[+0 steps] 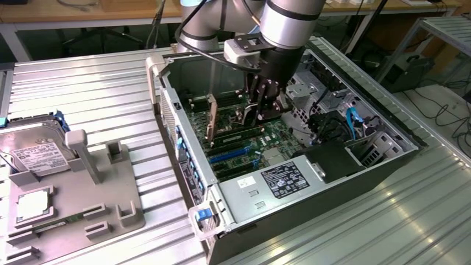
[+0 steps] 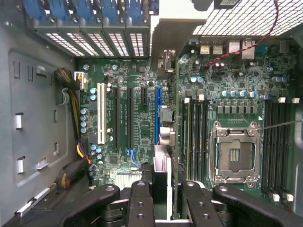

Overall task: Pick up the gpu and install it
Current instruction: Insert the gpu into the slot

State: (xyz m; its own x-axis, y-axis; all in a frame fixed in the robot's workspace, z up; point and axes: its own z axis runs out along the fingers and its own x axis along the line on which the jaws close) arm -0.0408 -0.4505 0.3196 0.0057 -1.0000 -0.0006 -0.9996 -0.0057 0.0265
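My gripper [image 1: 263, 110] reaches down into the open computer case [image 1: 184, 165], above the green motherboard [image 1: 243, 143]. In the wrist view the gpu [image 2: 165, 137] appears edge-on as a thin card running away from my gripper [image 2: 166, 201], which is shut on its near end. Its silver bracket [image 2: 169, 28] is at the far end, against the case's rear slot openings. The card stands upright along the blue expansion slot [image 2: 157, 111]. I cannot tell whether it is seated in the slot.
Black and white expansion slots [image 2: 115, 118] lie beside the blue one. The CPU socket [image 2: 234, 153] and memory slots [image 2: 277, 146] are on the other side. A power supply [image 1: 283, 179] fills the case's near end. A hard drive [image 1: 33, 154] rests on a grey fixture [image 1: 96, 204] outside.
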